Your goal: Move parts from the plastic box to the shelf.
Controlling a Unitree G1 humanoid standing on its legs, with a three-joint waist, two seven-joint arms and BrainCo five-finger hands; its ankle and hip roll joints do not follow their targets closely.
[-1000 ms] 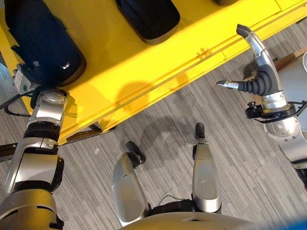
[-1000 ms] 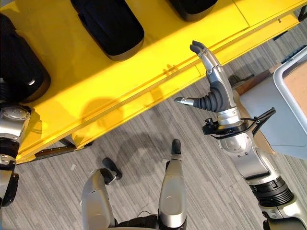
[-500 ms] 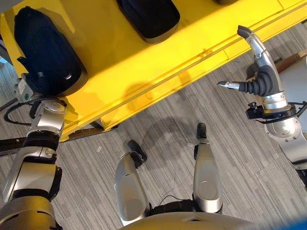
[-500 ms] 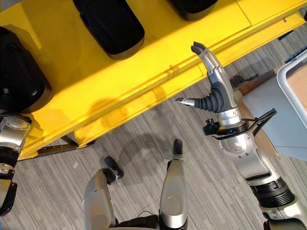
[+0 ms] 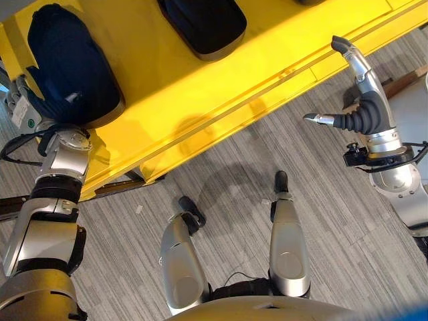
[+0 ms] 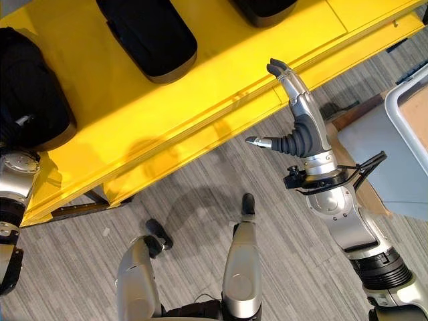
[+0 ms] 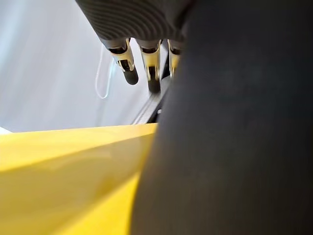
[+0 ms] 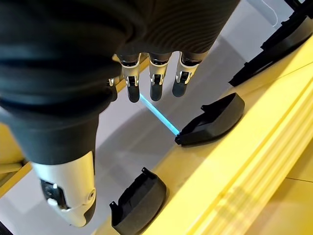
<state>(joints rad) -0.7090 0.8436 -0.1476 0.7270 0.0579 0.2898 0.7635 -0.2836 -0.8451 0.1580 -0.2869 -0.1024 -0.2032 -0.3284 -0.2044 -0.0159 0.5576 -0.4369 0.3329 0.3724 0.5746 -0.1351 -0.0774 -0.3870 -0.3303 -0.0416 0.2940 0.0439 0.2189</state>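
A large black moulded part (image 5: 70,67) rests on the left end of the yellow shelf (image 5: 221,87). My left hand (image 7: 154,73) is behind it, fingers spread open at its edge, and the part (image 7: 234,137) looms close in the left wrist view. My right hand (image 6: 301,127) hangs open over the floor just off the shelf's front edge, fingers straight, thumb out and nothing in it. The grey plastic box (image 6: 391,167) stands on the floor to my right.
More black parts lie on the shelf: one in the middle (image 6: 144,37) and one further right (image 6: 264,7). The right wrist view shows two of them (image 8: 212,120) (image 8: 139,200). Grey striped carpet (image 5: 227,174) runs in front of the shelf.
My left hand has carried the black part further in over the shelf's left end. My right hand has stayed almost still.
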